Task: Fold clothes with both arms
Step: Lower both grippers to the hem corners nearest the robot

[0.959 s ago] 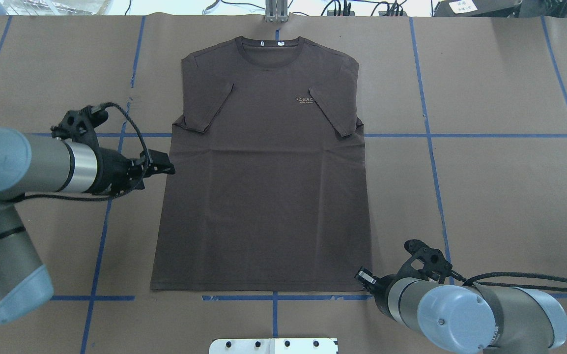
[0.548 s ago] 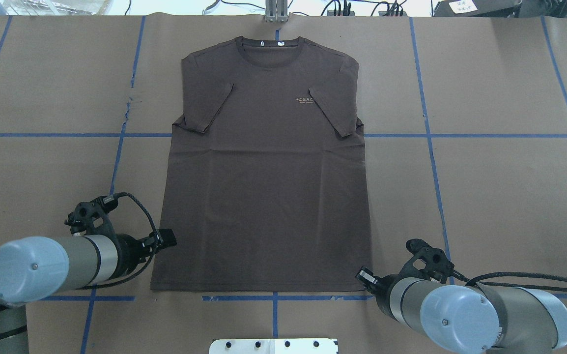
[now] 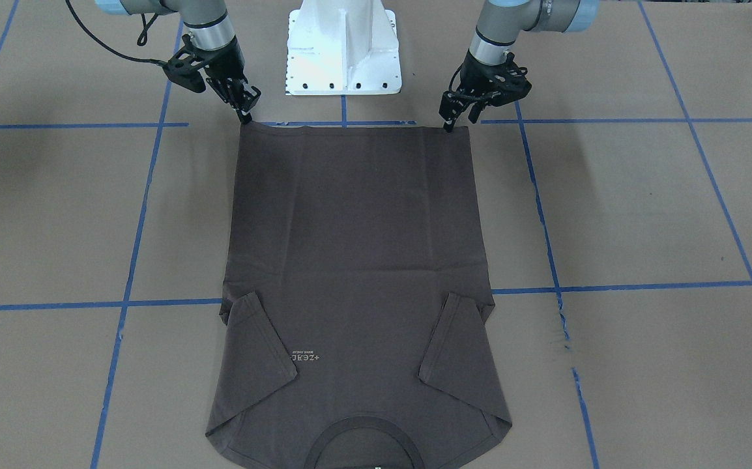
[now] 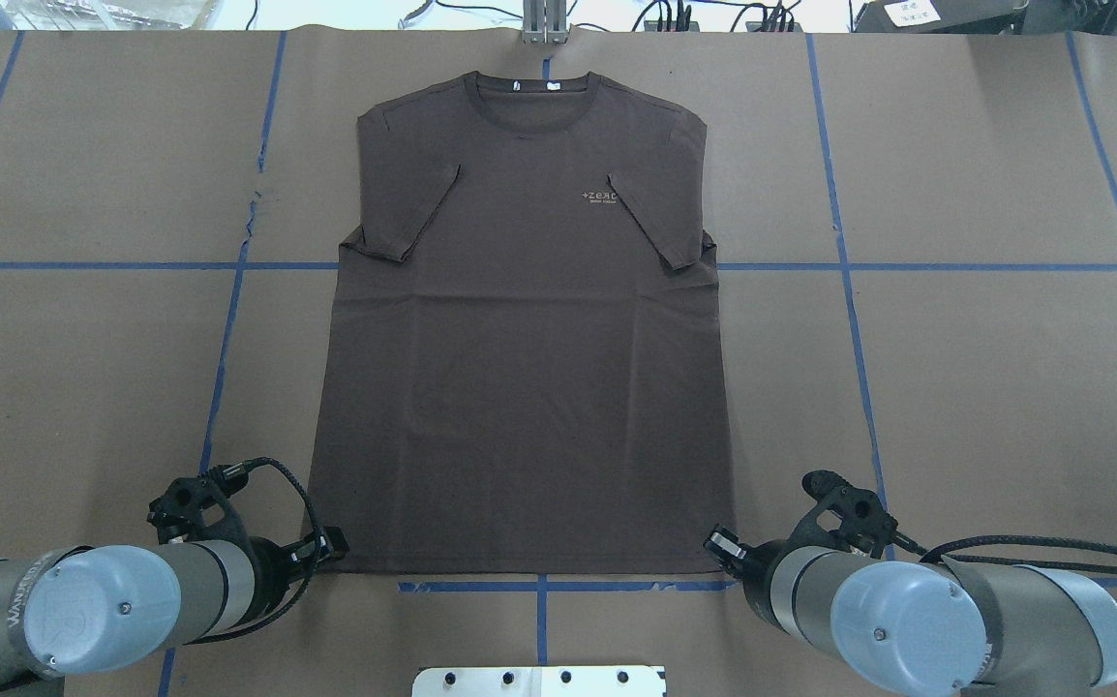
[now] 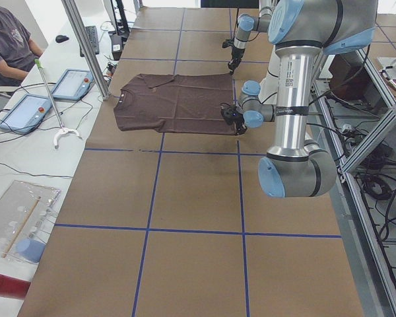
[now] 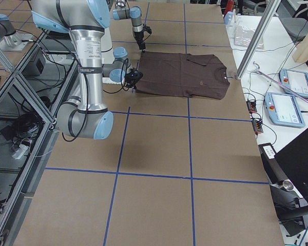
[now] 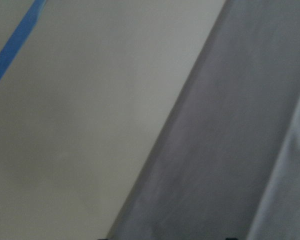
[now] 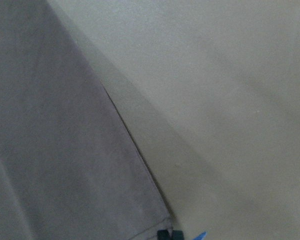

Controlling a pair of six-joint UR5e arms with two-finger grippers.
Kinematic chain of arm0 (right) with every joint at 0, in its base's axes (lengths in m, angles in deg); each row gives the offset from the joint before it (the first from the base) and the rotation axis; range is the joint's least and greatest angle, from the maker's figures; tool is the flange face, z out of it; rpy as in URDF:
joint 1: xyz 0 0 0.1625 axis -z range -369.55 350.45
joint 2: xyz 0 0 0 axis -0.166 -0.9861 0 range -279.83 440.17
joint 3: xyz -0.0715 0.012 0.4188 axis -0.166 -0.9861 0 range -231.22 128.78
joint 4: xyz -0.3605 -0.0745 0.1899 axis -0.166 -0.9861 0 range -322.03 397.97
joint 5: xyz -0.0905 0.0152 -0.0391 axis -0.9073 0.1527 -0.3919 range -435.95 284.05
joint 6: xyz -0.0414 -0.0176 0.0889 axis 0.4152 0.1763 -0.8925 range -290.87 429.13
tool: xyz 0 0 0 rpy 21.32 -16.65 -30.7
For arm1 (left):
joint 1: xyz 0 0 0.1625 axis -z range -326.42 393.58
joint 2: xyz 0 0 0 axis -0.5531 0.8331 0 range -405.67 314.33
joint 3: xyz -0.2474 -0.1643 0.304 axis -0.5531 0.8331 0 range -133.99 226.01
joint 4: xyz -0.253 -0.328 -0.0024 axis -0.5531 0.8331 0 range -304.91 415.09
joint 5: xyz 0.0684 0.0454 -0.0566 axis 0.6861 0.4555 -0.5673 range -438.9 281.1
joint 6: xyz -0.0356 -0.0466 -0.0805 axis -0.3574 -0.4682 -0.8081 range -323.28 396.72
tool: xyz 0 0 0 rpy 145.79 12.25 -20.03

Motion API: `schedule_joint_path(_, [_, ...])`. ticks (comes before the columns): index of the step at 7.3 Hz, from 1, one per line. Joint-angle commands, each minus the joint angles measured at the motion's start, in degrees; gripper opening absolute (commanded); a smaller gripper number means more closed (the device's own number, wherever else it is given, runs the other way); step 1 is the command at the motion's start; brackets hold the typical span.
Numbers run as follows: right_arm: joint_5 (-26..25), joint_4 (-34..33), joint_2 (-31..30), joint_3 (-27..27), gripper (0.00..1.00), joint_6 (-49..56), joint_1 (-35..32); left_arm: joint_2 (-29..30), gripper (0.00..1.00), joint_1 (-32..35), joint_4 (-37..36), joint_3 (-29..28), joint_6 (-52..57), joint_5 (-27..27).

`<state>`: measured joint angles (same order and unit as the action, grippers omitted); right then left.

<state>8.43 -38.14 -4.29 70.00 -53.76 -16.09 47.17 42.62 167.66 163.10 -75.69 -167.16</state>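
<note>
Brown paper covers the bench point(image 4: 1004, 387), crossed by a grid of blue tape lines point(image 4: 849, 290), and a white base pedestal point(image 3: 343, 45) stands at its near edge between the two arms. One T-shirt point(image 4: 520, 387) lies flat and face up in the middle of the bench, collar point(image 4: 531, 102) toward the far side and hem point(image 4: 520, 569) toward the robot. There are two arms, the left arm point(image 4: 84, 605) and the right arm point(image 4: 907, 610), each with one end effector lowered to a hem corner. The left end effector point(image 3: 457, 119) has its fingers spread apart just over the corner on its side, released and holding nothing. The right end effector point(image 3: 245, 116) tapers to a point touching the opposite corner; it is clenched on the fabric. The shirt is dark grey-brown and short-sleeved, with both sleeves point(image 4: 404, 208) folded inward onto the chest. It has a ribbed round collar, white neck tags point(image 4: 531, 86) and two small lines of pale lettering point(image 4: 600, 198) on the chest. Faint creases run across the body below the sleeves.
</note>
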Motion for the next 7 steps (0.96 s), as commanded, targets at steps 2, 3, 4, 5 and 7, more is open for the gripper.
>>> schedule_joint_path(2, [0.00, 0.00, -0.01, 0.16, 0.00, 0.02, -0.05, -0.28, 0.67, -0.25, -0.33, -0.28, -0.09, 0.02])
schedule_joint_path(3, [0.00, 0.00, -0.09, 0.16, 0.00, 0.02, -0.05, -0.29, 0.64, -0.25, -0.50, -0.54, 0.00, 0.02])
schedule_joint_path(4, [0.00, 0.00, -0.09, 0.16, 0.00, -0.07, 0.04, -0.29, 0.53, -0.25, -0.59, -0.63, -0.09, 0.02])
schedule_joint_path(5, [-0.09, 0.00, -0.01, 0.16, 0.00, -0.07, -0.05, -0.29, 0.25, -0.25, -0.59, -0.63, -0.26, 0.02])
schedule_joint_path(7, [-0.09, 0.00, -0.09, 0.25, 0.00, -0.07, -0.05, -0.02, 0.00, -0.08, -1.29, -0.28, -0.09, -0.25])
